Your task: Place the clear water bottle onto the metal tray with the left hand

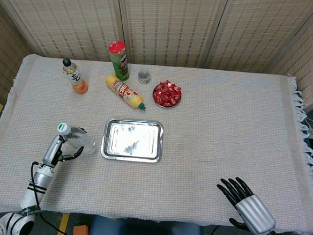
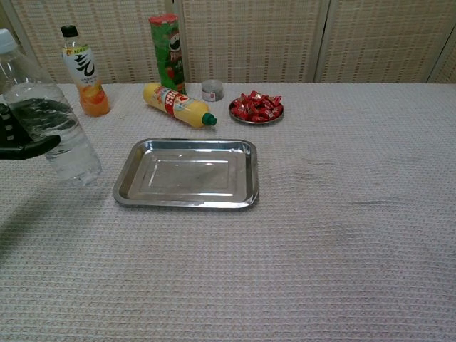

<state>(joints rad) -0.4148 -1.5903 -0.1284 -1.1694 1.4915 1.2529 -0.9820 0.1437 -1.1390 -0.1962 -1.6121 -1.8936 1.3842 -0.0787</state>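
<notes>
Left hand (image 1: 63,151) clamped on clear water bottle (image 2: 50,117) — tilted, just left of metal tray (image 2: 128,187).

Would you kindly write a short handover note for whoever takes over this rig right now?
Left hand: holds the clear water bottle, tilted, just left of the metal tray.
Right hand: holds nothing, fingers spread, at the near right table edge.
Done: bottle grasped and brought beside the tray.
Left: carry it over the tray, which holds nothing, set it down, let go.
</notes>
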